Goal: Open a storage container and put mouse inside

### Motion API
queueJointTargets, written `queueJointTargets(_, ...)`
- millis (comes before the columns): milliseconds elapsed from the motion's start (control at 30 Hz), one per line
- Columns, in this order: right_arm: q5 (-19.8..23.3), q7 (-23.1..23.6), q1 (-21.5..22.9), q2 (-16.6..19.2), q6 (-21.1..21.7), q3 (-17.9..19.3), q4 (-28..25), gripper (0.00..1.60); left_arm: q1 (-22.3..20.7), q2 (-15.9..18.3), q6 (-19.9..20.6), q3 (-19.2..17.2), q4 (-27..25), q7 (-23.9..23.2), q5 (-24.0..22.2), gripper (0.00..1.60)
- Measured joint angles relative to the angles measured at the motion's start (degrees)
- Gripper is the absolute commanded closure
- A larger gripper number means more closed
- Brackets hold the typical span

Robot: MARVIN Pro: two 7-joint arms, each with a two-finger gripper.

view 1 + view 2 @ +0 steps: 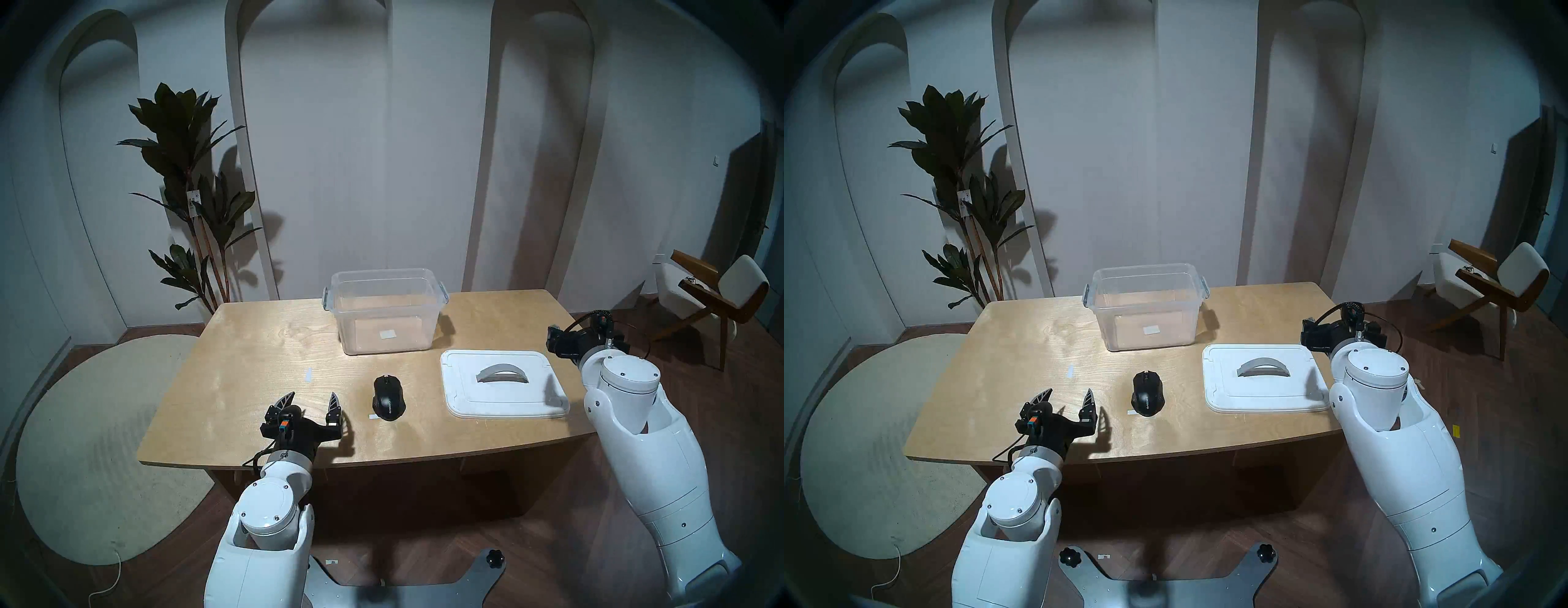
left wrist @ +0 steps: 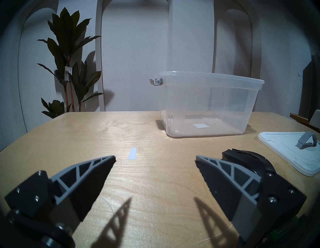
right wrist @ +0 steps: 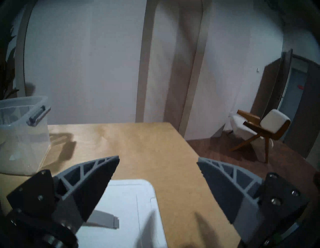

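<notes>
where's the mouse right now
In the head view the mouse sits on the table near its front edge, between the open left claw and the white lid.

Both arms are wearing glossy white rounded shells with small screws. Left gripper [image 1: 311, 399] and right gripper [image 3: 158, 160] are showing black bodies, grey truss-ribbed fingers [image 2: 90, 166], black cables, silver screws.

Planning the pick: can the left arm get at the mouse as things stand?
Probably yes. The left pincer is open and empty, just left of the mouse, with only bare table between them. The lid lies on the mouse's far side, clear of the path.
</notes>
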Motion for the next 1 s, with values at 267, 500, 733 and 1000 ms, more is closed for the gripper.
queueJointTargets(267,4.6,8.3,-1.5,2.1,-5.5,0.1,1.4,0.00,0.0,0.0,0.0,0.0,0.0,0.0,0.0,0.00)
queueJointTargets(500,7.4,15.2,-0.9,4.3,-9.7,2.7,7.7,0.00,0.0,0.0,0.0,0.0,0.0,0.0,0.0,0.00)
queueJointTargets(733,1.5,20.1,-0.2,8.3,-15.2,1.3,14.2,0.00,0.0,0.0,0.0,0.0,-0.1,0.0,0.0,0.00)
queueJointTargets(1000,-10.0,21.1,1.4,12.0,-21.4,-4.8,18.9,0.00,0.0,0.0,0.0,0.0,-0.2,0.0,0.0,0.00)
